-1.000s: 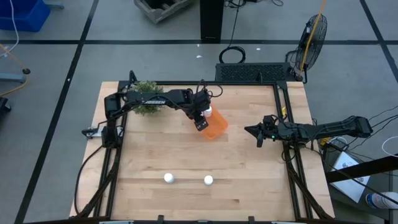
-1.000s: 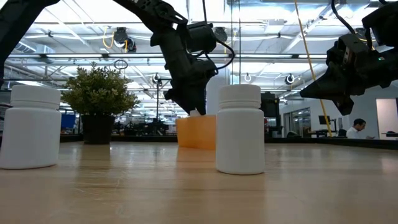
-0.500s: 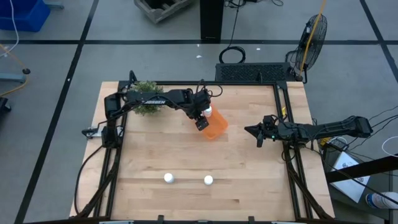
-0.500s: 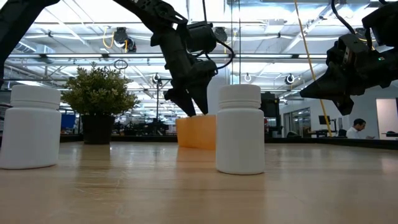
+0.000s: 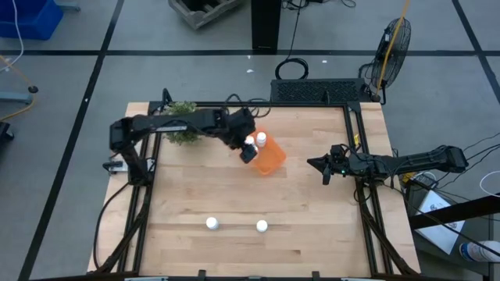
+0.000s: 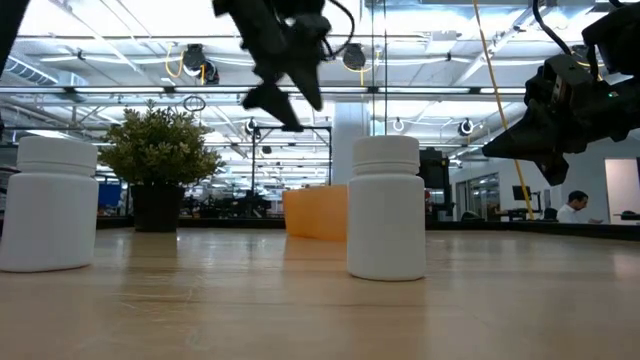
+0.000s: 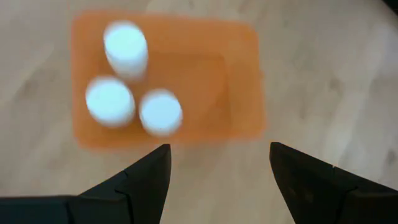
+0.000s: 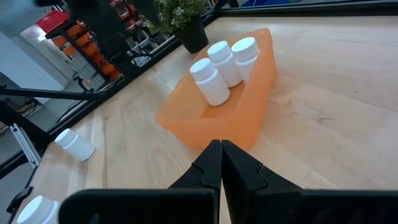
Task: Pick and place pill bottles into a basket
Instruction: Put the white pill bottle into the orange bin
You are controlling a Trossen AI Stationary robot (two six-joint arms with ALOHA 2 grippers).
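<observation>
basket (image 8: 249, 106): orange, low-walled | three white capped pill bottles (image 8: 225, 63) inside | left tool (image 7: 217, 165): spread, empty

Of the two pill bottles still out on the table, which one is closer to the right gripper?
The bottle lying more toward the right arm's side. The other loose bottle stands beside it, farther from the right gripper.

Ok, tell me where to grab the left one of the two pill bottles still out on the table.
Take that pill bottle by its round body just under the cap, coming straight down from above. It stands upright with bare wood around it, well apart from the second bottle, so the open left end effector can straddle it freely.
</observation>
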